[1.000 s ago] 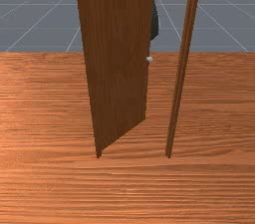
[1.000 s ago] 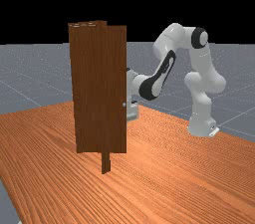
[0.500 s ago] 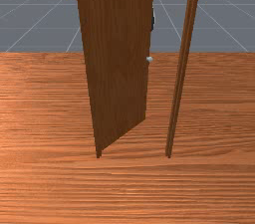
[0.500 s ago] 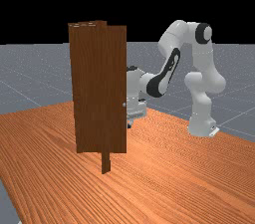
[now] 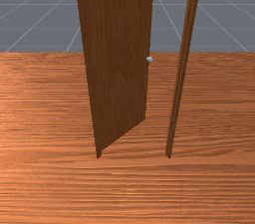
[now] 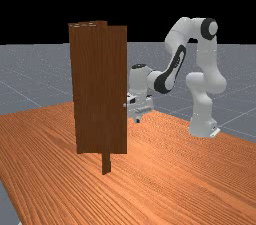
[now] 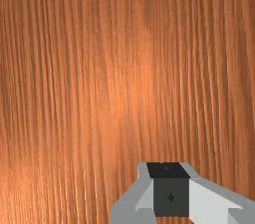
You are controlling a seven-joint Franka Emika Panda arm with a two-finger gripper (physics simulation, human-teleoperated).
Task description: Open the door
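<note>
hanging low over the table [image 6: 175,179], our gripper [image 6: 138,121] sits between five and six o'clock from the middle of the far view. the door [image 6: 100,89] stands upright at about ten o'clock there, a tall brown panel, with its pale knob [image 6: 124,105] by the edge nearest us. from that knob, our gripper lies between four and five o'clock, near it; whether our hand touches the door we cannot tell.

state of our fingers: we cannot tell whether they are wide or narrow.

door, front view: ajar. its foot slants from seven o'clock up toward five, and the panel is set at an angle to the opening. we note the knob at one o'clock, on the free edge, and a slim upright post [image 5: 182,68] at two o'clock, with a gap between post and panel.

in the far view, a short frame foot [image 6: 106,164] pokes down below the panel, between six and seven o'clock. our arm [image 6: 181,36] bends over at one to two o'clock, and its base [image 6: 201,124] stands on the wood near four. in the wrist view, we see streaky orange-brown grain beneath our gripper.
</note>
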